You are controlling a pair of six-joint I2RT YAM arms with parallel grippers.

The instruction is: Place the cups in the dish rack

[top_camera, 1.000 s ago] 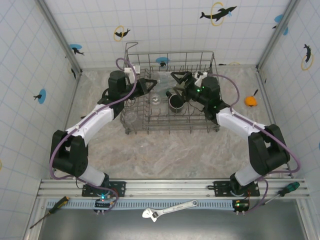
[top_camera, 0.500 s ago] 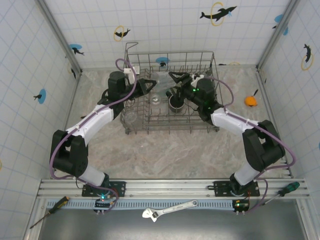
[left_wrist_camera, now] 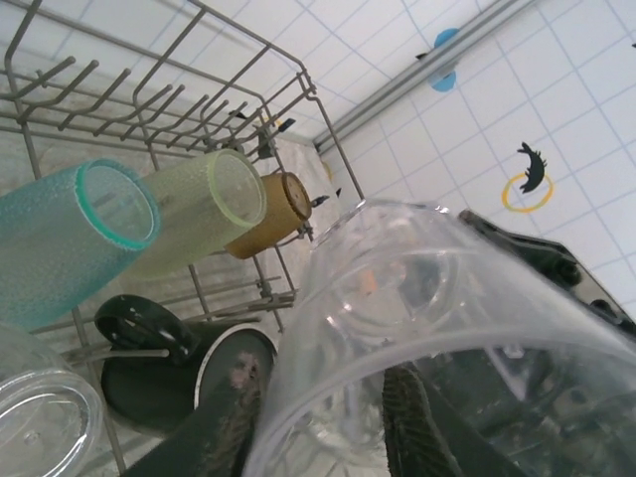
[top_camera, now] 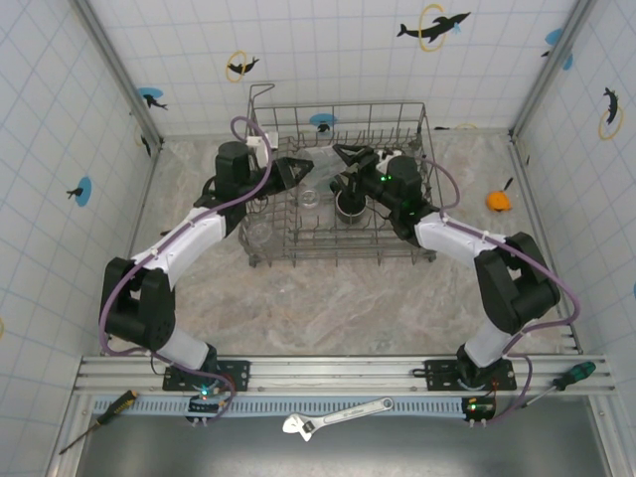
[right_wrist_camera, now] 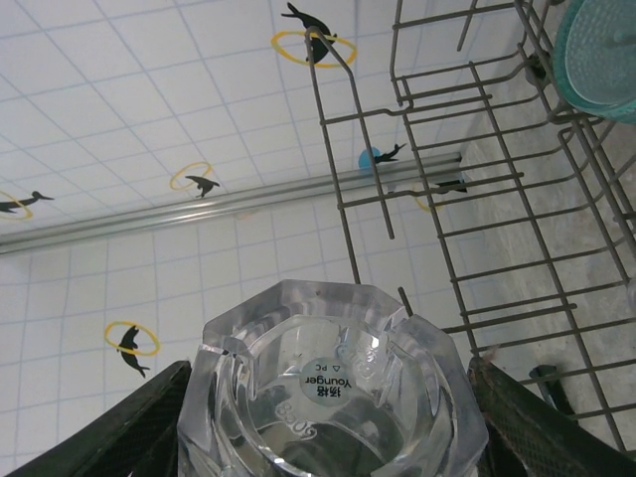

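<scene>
clear tumbler [right_wrist_camera: 338, 388]: over far middle of dish rack [top_camera: 343, 107] | right gripper [right_wrist_camera: 331, 376]: closed around its base | left gripper [left_wrist_camera: 318, 422]: at rim, grip unclear | handling: likely light, rigid, slick; pinch the faceted base

Both arms reached toward the far side, elbows bent outward and wrists turned inward, grippers facing each other at close quarters. The left gripper [top_camera: 302, 168] had its jaws parted; the right gripper [top_camera: 345, 157] clamped a clear tumbler [right_wrist_camera: 333, 388].

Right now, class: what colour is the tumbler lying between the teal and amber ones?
Pale green; the tumbler shows best in the left wrist view.
</scene>
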